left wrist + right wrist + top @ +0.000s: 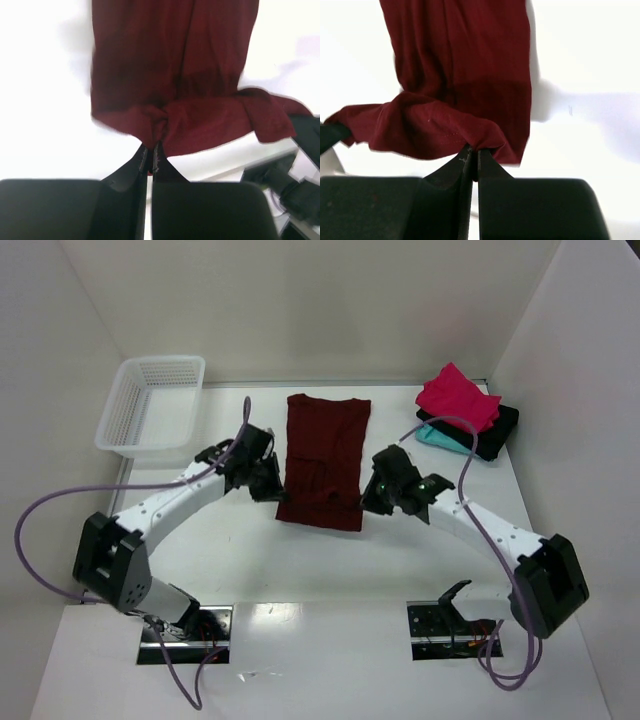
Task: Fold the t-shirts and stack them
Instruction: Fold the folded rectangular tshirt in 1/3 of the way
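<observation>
From left: white lattice basket point(150, 405) set at the far-left corner of the table point(330, 570), out of the working area; left gripper point(268, 483) pinched shut on the near-left hem corner of the maroon t-shirt point(325, 455), spread lengthwise at table centre; right gripper point(372, 495) likewise clamped on the near-right hem corner. Gripped at both corners together, probably to carry the hem away over the body in one even fold, with cloth bunched and raised at each pinch. At far right, folded pink t-shirt point(458, 395), teal t-shirt point(435, 436) and black t-shirt point(500, 425) piled as the stack awaiting this one.
</observation>
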